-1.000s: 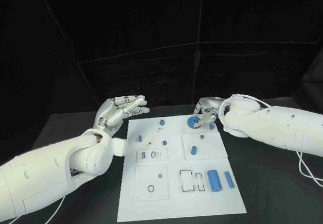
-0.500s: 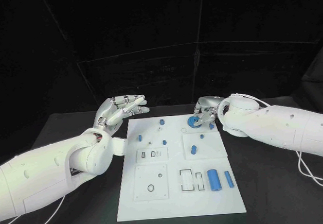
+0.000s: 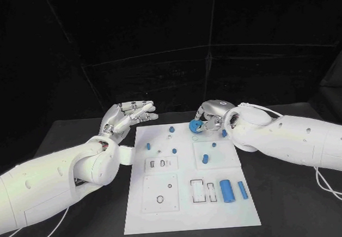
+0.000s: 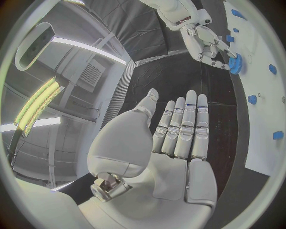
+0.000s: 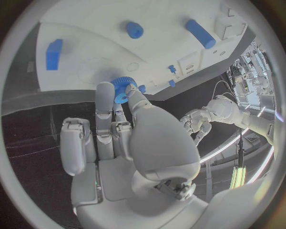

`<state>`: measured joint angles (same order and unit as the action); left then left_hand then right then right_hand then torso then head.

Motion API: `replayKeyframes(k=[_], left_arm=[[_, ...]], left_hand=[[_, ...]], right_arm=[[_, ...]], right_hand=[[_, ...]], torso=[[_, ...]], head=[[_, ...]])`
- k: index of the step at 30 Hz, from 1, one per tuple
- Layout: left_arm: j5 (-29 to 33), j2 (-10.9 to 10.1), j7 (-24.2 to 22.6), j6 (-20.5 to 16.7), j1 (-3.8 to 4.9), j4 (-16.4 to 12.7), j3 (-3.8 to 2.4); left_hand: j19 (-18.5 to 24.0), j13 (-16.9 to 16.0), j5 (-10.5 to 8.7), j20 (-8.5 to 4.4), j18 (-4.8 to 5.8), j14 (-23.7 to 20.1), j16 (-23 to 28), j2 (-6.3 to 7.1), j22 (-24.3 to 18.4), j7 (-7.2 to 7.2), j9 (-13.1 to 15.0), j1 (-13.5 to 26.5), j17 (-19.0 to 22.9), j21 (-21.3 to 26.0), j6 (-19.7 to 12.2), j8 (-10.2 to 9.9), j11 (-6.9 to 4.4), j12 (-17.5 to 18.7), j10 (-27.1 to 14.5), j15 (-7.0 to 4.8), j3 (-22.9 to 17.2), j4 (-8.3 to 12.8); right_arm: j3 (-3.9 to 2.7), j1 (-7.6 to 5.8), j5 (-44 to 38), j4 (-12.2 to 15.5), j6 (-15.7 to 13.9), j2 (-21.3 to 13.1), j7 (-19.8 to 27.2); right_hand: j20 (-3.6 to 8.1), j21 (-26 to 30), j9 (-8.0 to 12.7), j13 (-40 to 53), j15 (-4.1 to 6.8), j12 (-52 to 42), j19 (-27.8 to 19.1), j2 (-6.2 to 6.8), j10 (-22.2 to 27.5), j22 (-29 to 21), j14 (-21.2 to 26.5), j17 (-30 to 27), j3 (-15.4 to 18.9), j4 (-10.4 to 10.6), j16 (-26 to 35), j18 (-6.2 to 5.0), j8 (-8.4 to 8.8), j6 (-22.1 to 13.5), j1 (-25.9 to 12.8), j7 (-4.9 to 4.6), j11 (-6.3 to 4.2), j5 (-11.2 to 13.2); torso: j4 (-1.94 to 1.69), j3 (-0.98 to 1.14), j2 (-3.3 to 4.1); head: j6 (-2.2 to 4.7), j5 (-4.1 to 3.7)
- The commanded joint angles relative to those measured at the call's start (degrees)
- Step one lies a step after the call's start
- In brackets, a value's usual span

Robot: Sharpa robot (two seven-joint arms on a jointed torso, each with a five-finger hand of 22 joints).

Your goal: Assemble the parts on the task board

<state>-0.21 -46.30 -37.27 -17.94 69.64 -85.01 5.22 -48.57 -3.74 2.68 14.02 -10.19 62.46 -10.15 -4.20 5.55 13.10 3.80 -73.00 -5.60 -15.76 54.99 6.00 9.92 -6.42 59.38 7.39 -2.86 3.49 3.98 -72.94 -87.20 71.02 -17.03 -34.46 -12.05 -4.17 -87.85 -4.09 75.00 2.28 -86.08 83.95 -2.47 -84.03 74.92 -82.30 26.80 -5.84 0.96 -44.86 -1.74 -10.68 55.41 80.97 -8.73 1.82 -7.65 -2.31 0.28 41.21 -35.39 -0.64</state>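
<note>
Blue and toothed, the gear [image 3: 195, 126] is pinched by the right hand [image 3: 210, 117] and has been carried up and leftward off its earlier spot, now hovering over the far edge of the white board [image 3: 189, 204]. A seat for it must next be found. The left hand [image 3: 128, 116], empty with fingers straight, is kept beside the board above the counter [image 3: 294, 197].
</note>
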Motion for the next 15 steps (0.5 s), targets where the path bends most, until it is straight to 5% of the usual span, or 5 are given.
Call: replayKeyframes(k=[1,8,15], left_arm=[[-0.21,-0.06,-0.18,0.68,0.08,-0.11,-0.06],[-0.21,0.0,-0.16,0.74,0.09,-0.21,-0.06],[-0.21,0.07,-0.12,0.71,0.1,-0.22,-0.06]], left_hand=[[-0.41,0.03,0.17,0.15,-0.42,0.35,0.31,-0.53,-0.05,-0.1,-0.01,-0.02,0.07,0.39,0.42,-0.38,0.01,0.32,0.28,0.1,0.01,0.22],[-0.41,0.03,0.17,0.15,-0.42,0.35,0.31,-0.53,-0.05,-0.1,-0.01,-0.02,0.07,0.39,0.42,-0.38,0.01,0.32,0.28,0.1,0.01,0.22],[-0.41,0.03,0.17,0.15,-0.42,0.35,0.31,-0.53,-0.05,-0.1,-0.01,-0.02,0.07,0.39,0.42,-0.38,0.01,0.32,0.28,0.1,0.01,0.22]], right_arm=[[-0.03,-0.11,-3.53,1.8,-3.99,0.47,-0.17],[-0.04,0.21,-7.14,2.48,-4.12,3.59,-1.57],[-0.05,0.95,-7.79,0.38,-1.37,7.33,-2.04]], right_hand=[[0.36,-0.34,-1.08,10.71,0.42,-0.07,2.99,-1.23,-3.19,10.27,0.07,-0.1,-0.61,0.15,0.33,0.64,-0.41,5.46,0.43,2.49,-0.34,0.06],[0.36,-0.39,-0.98,10.67,0.38,0.0,3.07,-0.89,-3.16,10.4,0.05,-0.1,-0.9,0.18,0.36,0.67,0.05,5.35,-0.16,2.39,-0.27,0.06],[0.33,-0.36,-0.89,10.5,0.32,0.2,3.03,-0.67,-3.03,10.34,0.03,-0.11,-1.16,0.24,0.38,0.66,0.45,5.23,-0.65,2.29,-0.19,0.08]], torso=[[-0.03,0.0,0.0],[-0.26,-0.1,0.02],[-0.05,-0.02,0.11]], head=[[-0.05,0.25],[-0.08,0.53],[-0.19,0.79]])
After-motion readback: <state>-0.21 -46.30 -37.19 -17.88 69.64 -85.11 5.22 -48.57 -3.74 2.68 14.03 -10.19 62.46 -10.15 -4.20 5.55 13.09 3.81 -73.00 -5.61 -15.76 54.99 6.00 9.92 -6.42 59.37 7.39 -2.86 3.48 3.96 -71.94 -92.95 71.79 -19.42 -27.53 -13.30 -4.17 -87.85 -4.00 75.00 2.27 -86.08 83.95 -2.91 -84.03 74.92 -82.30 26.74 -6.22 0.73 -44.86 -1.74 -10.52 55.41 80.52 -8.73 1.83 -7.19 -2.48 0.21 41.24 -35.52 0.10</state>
